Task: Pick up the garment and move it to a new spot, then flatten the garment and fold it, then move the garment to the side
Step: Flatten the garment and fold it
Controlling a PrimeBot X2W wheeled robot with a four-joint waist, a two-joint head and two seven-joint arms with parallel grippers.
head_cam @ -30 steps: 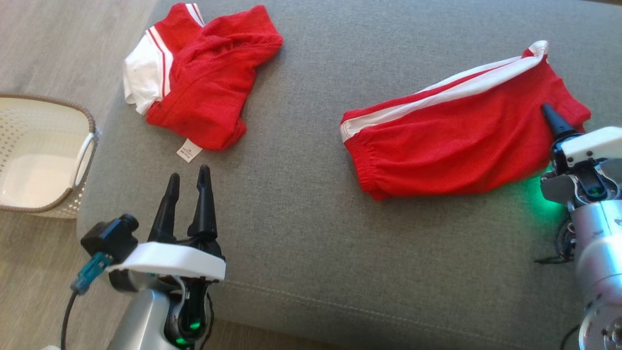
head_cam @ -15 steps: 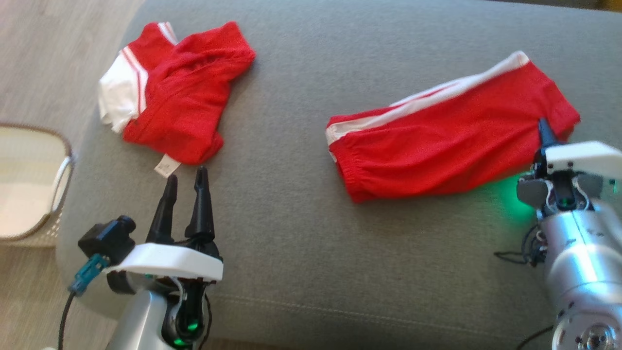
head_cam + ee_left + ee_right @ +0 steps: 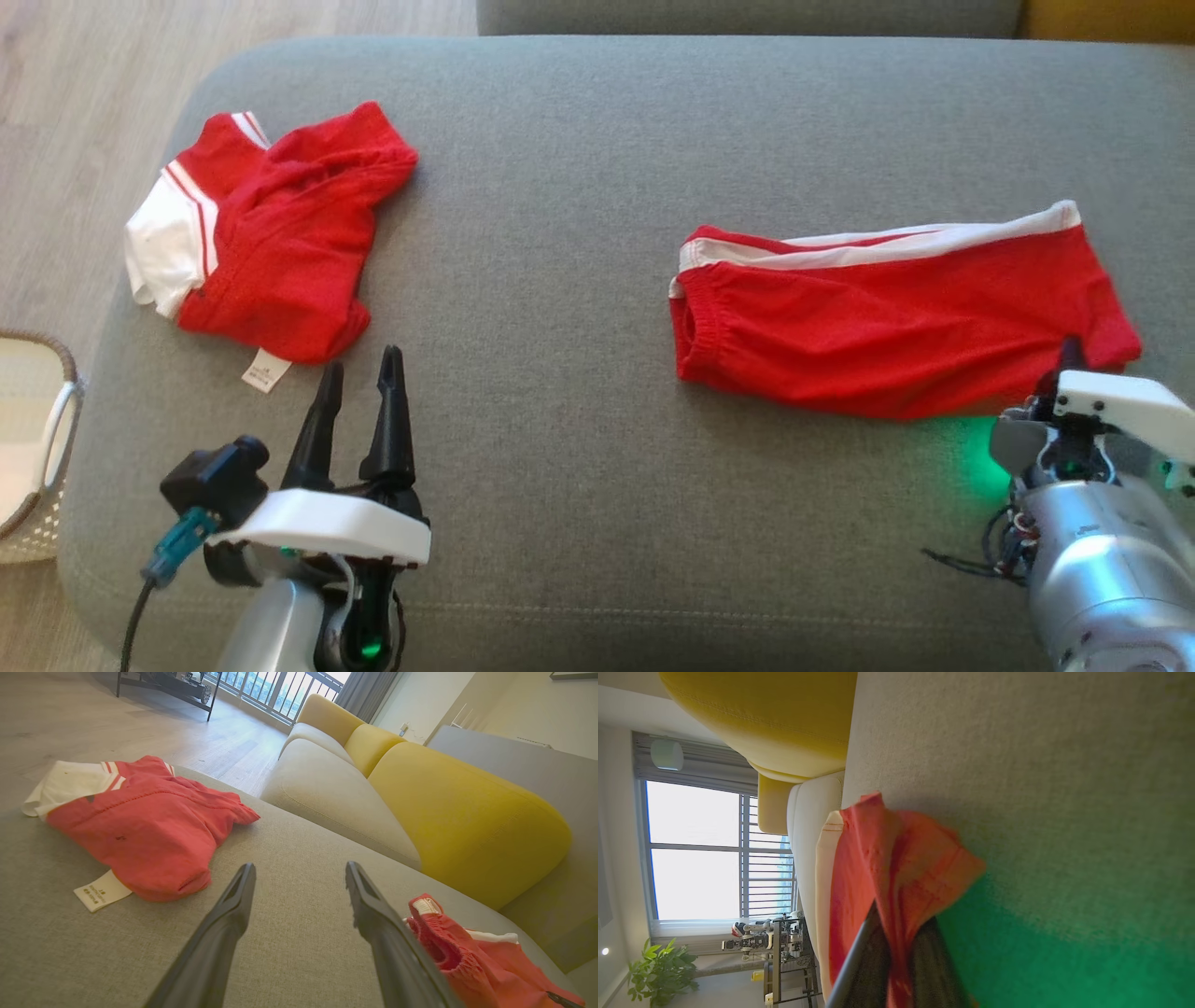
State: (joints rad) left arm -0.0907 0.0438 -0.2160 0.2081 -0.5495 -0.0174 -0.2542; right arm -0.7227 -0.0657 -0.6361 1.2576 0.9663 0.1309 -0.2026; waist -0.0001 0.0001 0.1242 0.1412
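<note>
The left gripper (image 3: 362,359) has two long, tapering matt-black fingers set in a curved white plastic wrist plate (image 3: 322,523) on a brushed silver forearm (image 3: 266,625) with a small green light. Beside it sit a blocky black wrist camera (image 3: 215,462), a teal plug (image 3: 173,551) and a thin black cable (image 3: 131,621). The right gripper (image 3: 1067,353) has a white bracket with dark screws (image 3: 1125,406), a silver cylindrical forearm (image 3: 1102,579) and loose black wires (image 3: 990,560).

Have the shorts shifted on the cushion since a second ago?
Yes. The shorts, pinched by the right gripper, have slid rightward, away from the crumpled shirt on the cushion.
</note>
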